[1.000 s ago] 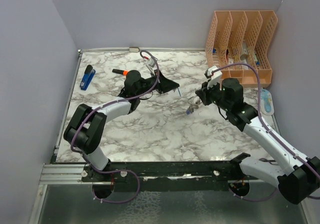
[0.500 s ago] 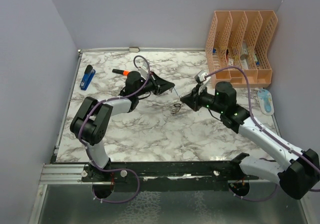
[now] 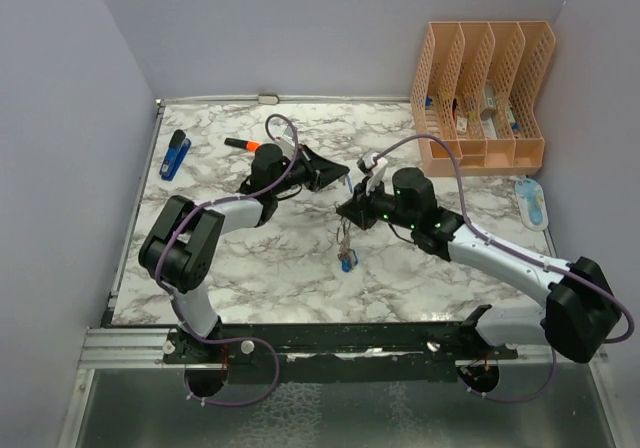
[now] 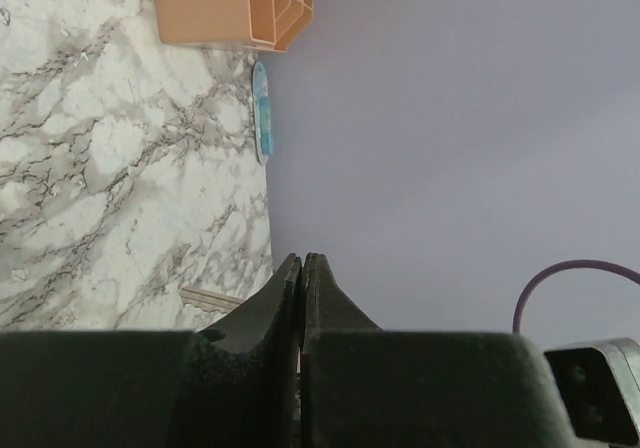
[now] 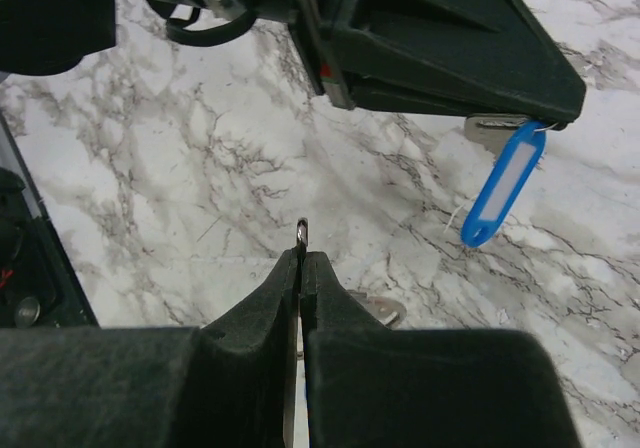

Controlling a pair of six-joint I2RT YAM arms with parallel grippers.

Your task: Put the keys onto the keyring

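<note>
Far left of the top view: blue stapler (image 3: pixel 176 155) and, just right of it, orange marker (image 3: pixel 240 143), both idle and well apart from the work. Centre of the frame: left gripper (image 3: pixel 343 179) has its jaws pressed together, no gap in its own wrist view. The right wrist view shows a blue-tagged key (image 5: pixel 503 183) hanging from its tip in the upper right of that frame, so it is judged to be pinching that key. Just right and below, right gripper (image 5: pixel 302 260) is clamped too, with a thin metal loop poking out between the fingertips. That is the keyring (image 3: pixel 346 248), its cluster of keys and tags dangling under the tip above the marble table (image 3: pixel 250 268). The two tips are near each other, not touching. A second loose key is not spotted anywhere. Far right: peach organizer (image 3: pixel 480 93), untouched. Step in hand, judged: bringing key and ring together for threading. The next move calls for lining the key's hole up with the ring's split end while both grips hold steady. The thin wire could twist or slip.
</note>
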